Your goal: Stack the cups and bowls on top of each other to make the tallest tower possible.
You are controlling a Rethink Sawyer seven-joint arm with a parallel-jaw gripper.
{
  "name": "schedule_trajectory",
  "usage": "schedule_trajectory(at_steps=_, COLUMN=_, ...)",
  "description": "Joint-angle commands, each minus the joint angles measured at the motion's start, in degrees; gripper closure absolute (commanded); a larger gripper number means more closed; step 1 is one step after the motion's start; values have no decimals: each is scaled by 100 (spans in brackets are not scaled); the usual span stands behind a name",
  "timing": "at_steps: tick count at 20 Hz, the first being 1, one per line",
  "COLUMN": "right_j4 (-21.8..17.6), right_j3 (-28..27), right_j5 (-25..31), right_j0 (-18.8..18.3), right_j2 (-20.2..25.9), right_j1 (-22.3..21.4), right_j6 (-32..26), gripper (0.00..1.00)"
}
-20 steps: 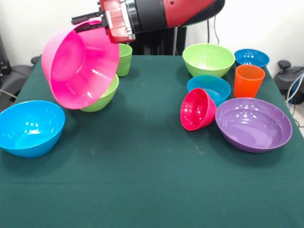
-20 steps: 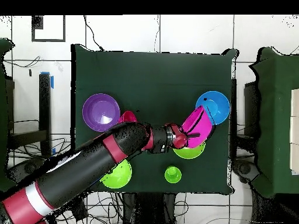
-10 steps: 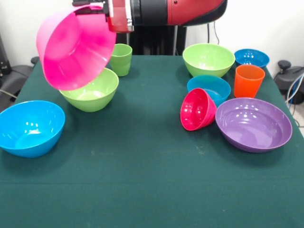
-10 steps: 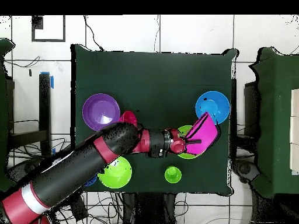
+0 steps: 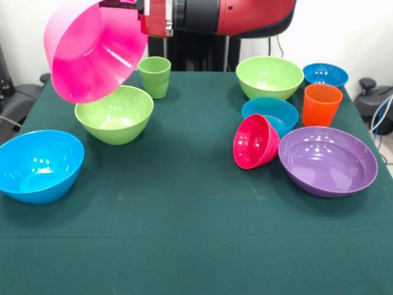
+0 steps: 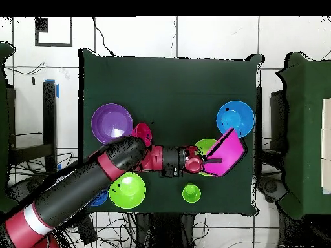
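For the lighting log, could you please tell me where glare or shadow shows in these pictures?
Front view: bright glare spots on the purple bowl, the near blue bowl and the red-pink bowl, with soft shadows beneath them; overhead view: a highlight in the purple bowl, otherwise even light.

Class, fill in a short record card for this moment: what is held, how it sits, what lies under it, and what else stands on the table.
Held item: big pink bowl, gripped at its rim by the gripper
Its pose: lifted off the table, tilted, opening facing the front camera
Below it: lime green bowl, upright on the green table
Beside that: light green cup, upright
Other side: small red-pink bowl tipped on its side; purple bowl; orange cup
Stacks so far: none
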Motion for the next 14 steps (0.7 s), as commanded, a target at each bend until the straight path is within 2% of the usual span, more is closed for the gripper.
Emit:
schedule_trajectory(at_steps=1, right_j4=-10, right_j3=-898, right_j5=291, right_j0=13, right_j2=223, right_j1=357, right_j6=928, gripper=100)
schedule_trajectory(at_steps=12, right_j4=230, right_j3=-971, right_j5=-321, right_j0=-53, right_j2=654, right_j1=224, right_j6=957, gripper=100)
schedule_trajectory(at_steps=14, right_j4=245, right_j3=-927, right_j5=-514, right_j0=-61, right_j2=898, right_j1=85, right_j6=848, gripper=100)
